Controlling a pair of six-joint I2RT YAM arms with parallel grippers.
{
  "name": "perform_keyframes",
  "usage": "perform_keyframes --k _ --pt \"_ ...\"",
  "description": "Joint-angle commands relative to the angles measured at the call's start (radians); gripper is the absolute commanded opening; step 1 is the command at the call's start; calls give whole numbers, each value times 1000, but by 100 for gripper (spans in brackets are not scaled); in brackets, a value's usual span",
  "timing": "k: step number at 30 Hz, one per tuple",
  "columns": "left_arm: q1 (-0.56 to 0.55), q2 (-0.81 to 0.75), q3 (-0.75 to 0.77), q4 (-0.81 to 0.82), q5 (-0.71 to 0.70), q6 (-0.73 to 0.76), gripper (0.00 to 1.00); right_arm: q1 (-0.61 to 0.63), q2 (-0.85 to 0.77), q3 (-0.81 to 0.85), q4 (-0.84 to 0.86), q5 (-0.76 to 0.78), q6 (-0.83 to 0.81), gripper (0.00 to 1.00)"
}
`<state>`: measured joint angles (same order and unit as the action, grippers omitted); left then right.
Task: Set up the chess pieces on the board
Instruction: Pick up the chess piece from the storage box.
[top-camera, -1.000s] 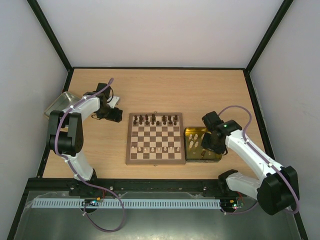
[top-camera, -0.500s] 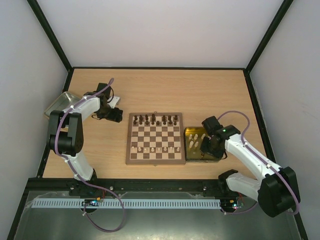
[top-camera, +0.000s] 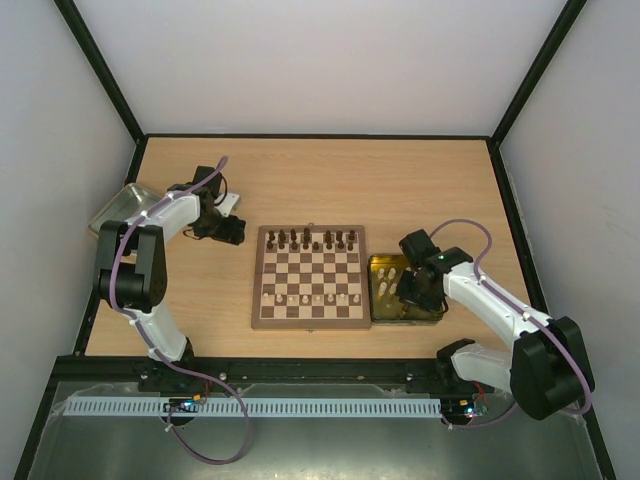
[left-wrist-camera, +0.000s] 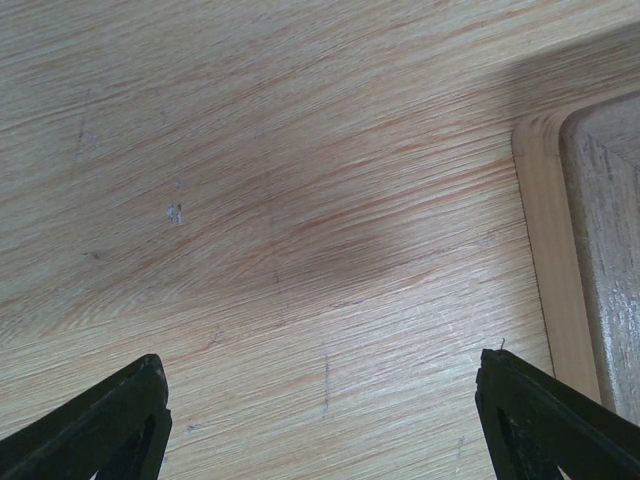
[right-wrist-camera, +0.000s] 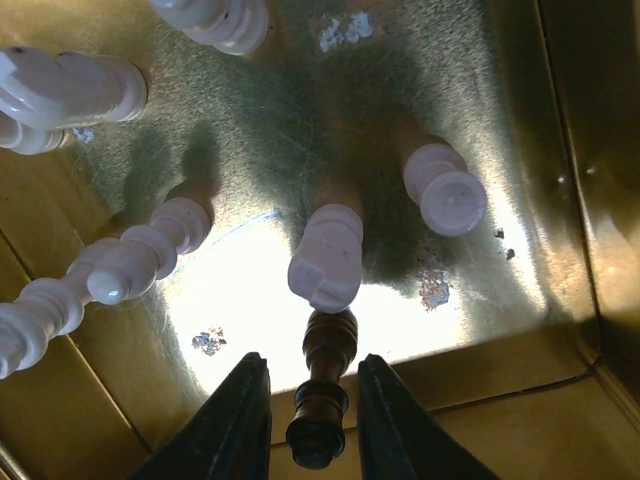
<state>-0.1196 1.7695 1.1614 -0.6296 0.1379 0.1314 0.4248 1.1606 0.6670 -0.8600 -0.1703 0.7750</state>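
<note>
The left arm (top-camera: 165, 212) and right arm (top-camera: 495, 300) have white shells between bulky black joints. A purple cable (top-camera: 225, 440) trails along each, looping beside the left base (top-camera: 170, 375) at seven o'clock. Tool fingers (left-wrist-camera: 110, 430) are black, tapered.

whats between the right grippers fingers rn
A dark brown chess piece is between the fingers of the right gripper, inside the gold tray. The right wrist view shows it.

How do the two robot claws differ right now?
The left gripper has its jaws wide apart. The right gripper has its jaws close on either side of a dark chess piece, though a firm grip isn't certain. The left gripper hovers over the wooden table with nothing between its fingers. The right gripper reaches into the gold tray among cream pieces. Both have two black fingers.
</note>
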Motion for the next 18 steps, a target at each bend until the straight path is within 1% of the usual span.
perform_keyframes --k 1,7,9,12,18 --pt "-4 -3 -9 -10 -3 4 84 -4 4 -19 14 6 3 23" --pt "-5 -2 -13 -8 -3 5 84 -4 2 -33 22 -1 1 19" --pt "-5 -1 -12 -8 -3 6 84 -4 4 -29 18 5 -3 14" --pt "-6 1 -8 -11 -3 4 84 -4 7 -15 1 10 -5 10" --pt "-17 7 -1 -13 -9 5 84 -4 13 59 -80 44 -34 8"
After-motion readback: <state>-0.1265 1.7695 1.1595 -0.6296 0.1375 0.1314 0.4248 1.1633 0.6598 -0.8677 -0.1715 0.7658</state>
